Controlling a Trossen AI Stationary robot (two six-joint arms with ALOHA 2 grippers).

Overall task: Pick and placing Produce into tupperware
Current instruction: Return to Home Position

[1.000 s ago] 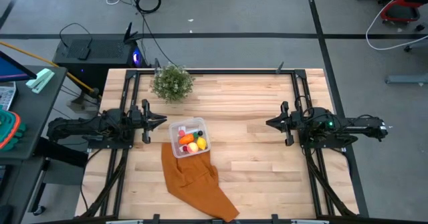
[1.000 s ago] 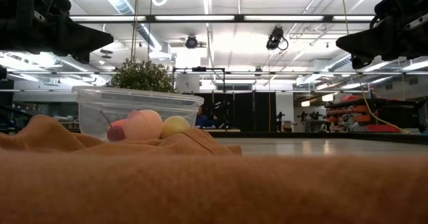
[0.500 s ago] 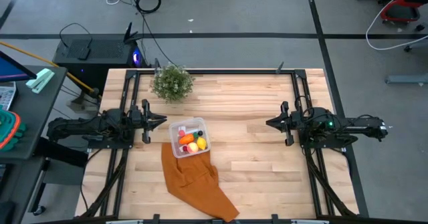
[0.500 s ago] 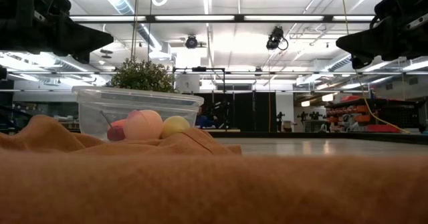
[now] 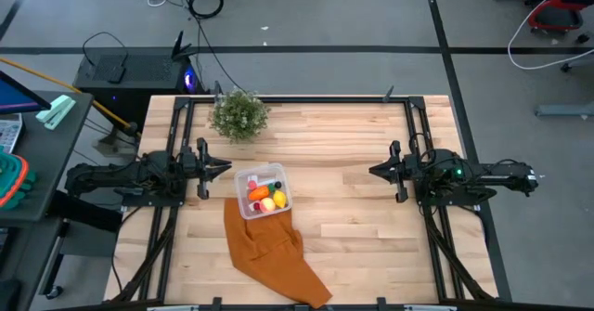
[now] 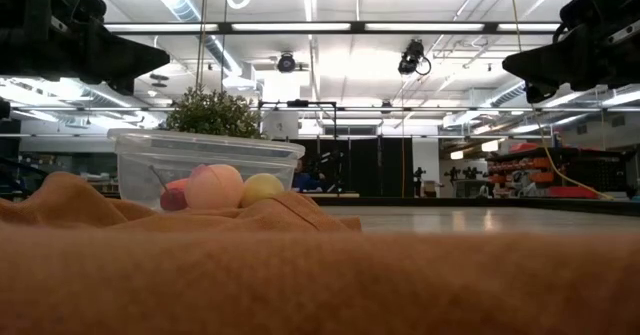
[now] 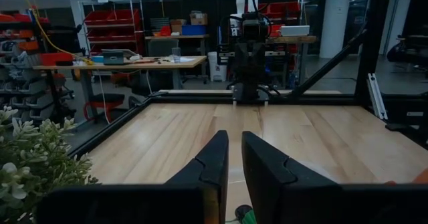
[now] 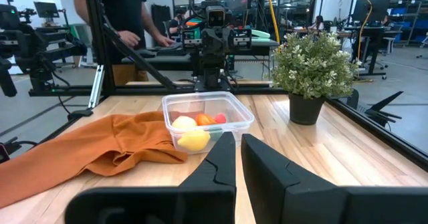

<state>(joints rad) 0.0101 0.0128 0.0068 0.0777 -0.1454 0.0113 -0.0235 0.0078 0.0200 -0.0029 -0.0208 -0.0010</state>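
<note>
**Produce boxed, both arms parked**

The produce [image 5: 264,198] lies in the box [image 6: 140,170], left of table centre, with the cloth [image 5: 275,252] touching one side. The left gripper [image 5: 225,167] hangs just beside the box. The right gripper [image 5: 373,171] is well apart, across the table. Each has its fingers drawn almost together, empty. The toys look light, hard and smooth, so round ones may squirt from a pinch and are best taken across the middle. The box looks thin and apt to slide, so the place to grip is a wall at the rim.

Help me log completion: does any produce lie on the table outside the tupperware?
No, the high view shows the produce all inside the tupperware, with none loose on the table.
</note>
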